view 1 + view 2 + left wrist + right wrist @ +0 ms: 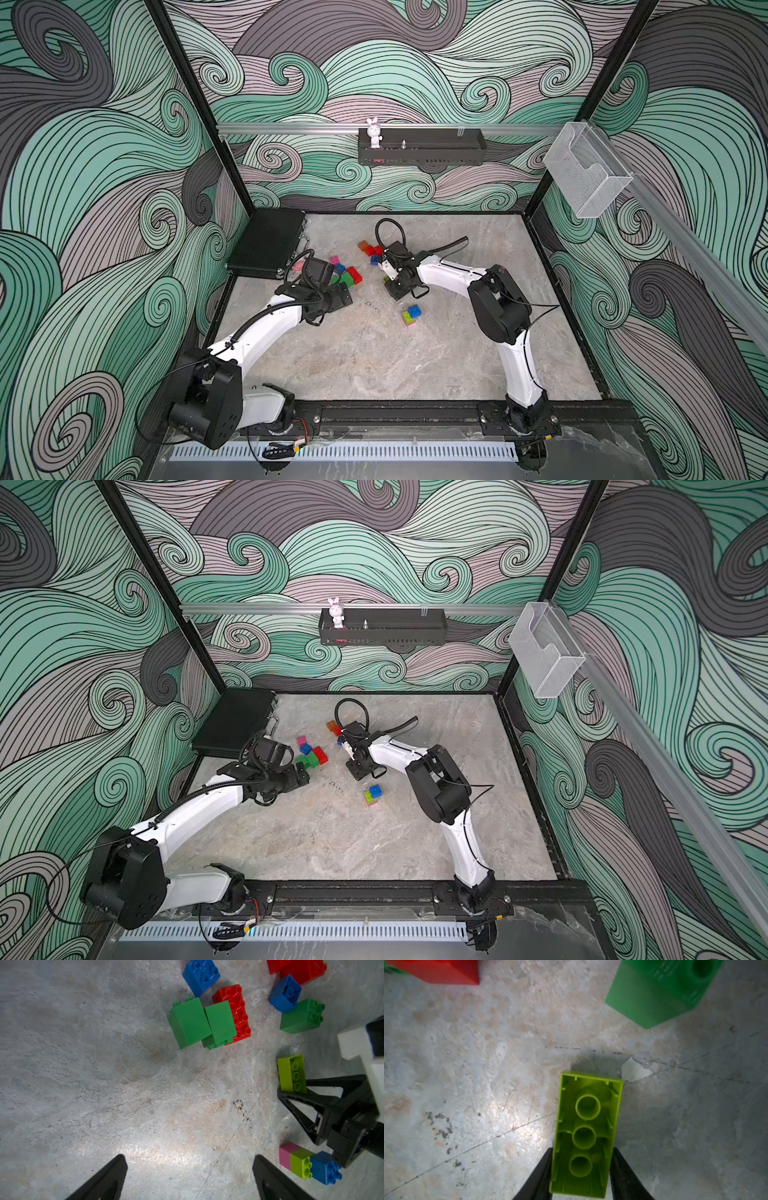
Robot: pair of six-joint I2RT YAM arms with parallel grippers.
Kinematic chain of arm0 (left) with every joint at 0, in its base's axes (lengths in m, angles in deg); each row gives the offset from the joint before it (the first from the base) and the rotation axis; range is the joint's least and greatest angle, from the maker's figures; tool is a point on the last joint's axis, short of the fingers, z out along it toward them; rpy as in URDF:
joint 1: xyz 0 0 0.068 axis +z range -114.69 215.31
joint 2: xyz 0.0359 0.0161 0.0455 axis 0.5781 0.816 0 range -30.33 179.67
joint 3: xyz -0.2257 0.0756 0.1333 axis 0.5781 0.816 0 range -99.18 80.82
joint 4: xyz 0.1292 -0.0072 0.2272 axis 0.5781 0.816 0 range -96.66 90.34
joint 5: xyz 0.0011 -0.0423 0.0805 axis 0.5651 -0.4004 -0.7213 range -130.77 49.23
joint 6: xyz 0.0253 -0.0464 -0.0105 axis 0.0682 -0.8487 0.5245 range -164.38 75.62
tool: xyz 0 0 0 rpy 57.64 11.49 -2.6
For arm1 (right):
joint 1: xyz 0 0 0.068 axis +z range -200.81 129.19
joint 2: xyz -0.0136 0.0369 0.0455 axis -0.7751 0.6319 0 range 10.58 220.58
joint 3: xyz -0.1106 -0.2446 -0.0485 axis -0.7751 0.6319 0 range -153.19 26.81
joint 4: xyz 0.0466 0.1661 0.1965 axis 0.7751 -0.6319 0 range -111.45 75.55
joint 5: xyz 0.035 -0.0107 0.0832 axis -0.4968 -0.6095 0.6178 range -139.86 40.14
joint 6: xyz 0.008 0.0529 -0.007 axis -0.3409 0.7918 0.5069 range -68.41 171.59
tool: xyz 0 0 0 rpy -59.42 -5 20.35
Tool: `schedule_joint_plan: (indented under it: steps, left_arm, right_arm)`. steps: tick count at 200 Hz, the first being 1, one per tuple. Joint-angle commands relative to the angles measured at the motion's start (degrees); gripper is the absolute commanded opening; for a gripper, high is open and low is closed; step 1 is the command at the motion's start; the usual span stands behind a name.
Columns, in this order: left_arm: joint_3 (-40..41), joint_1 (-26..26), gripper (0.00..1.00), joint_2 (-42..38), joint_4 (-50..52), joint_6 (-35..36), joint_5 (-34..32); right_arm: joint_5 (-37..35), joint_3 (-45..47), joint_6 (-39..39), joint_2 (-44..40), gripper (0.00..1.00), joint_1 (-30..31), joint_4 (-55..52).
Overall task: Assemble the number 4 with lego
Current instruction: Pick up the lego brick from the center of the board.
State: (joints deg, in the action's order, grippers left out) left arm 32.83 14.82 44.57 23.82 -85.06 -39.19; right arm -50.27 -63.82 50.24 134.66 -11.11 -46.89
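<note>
Table: the grey marbled table [374,357] is bare along its near half.
Joined trio: a pink, a lime and a blue brick stuck together [410,315]. This is the nearest lego, lying alone right of the table's middle.
Left gripper: the left gripper [190,1167] is spread wide over bare table and holds nothing.
Right gripper: the right gripper [582,1150] pinches the lime brick [587,1124] by its long sides. The brick's hollow underside faces the wrist camera.
Near cluster: beyond the left gripper, two dark green bricks [191,1022] lie on their sides against a red brick [239,1012]. A blue brick [200,975] sits just beside them and a pink brick [335,260] behind.
By the right wrist: a lone green brick [301,1017] touches a second blue brick [285,993].
Far group: an orange brick [363,245] sits beside more red bricks [375,250].
Far left corner: a closed black case [270,245].
Back wall: a black shelf [436,156] with a toy rabbit [374,132] at its left end.
</note>
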Motion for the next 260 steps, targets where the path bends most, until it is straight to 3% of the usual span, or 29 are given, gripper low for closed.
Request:
schedule_joint_plan:
  steps: [1,40,66,98,135,167,196,223,260]
  left_arm:
    - [-3.72,0.54,0.99,3.18,1.84,2.21,6.32]
    - [-7.57,0.54,0.98,8.29,1.82,5.42,17.59]
    - [-11.89,0.52,0.96,8.91,2.86,10.21,28.15]
    - [-14.91,0.45,0.90,8.43,2.30,12.34,37.91]
    - [-17.33,0.23,0.88,8.43,3.05,13.94,45.50]
    - [-17.80,0.23,0.86,8.22,3.06,14.48,47.61]
    - [-17.15,0.12,0.80,8.75,1.72,14.83,53.60]
    - [-17.31,0.15,0.76,9.19,3.22,16.03,54.06]
    - [-17.66,0.01,0.55,9.98,3.86,16.47,54.69]
  right_arm:
    - [-1.44,-0.47,-1.61,1.12,0.40,-0.07,-1.00]
    - [2.36,3.23,-5.42,-4.36,0.29,0.17,3.63]
    - [8.06,14.39,-9.15,-15.13,0.24,0.47,11.47]
    - [16.20,28.61,-14.02,-28.35,0.23,0.62,23.08]
    - [24.41,33.42,-16.89,-34.97,0.23,1.05,26.11]
    - [28.20,36.89,-16.70,-37.76,0.23,1.61,33.14]
    - [30.15,36.76,-15.54,-38.18,0.24,2.00,35.06]
    - [31.31,36.78,-14.42,-38.01,0.24,2.31,37.25]
    - [31.61,35.54,-14.04,-36.76,0.25,2.92,38.37]
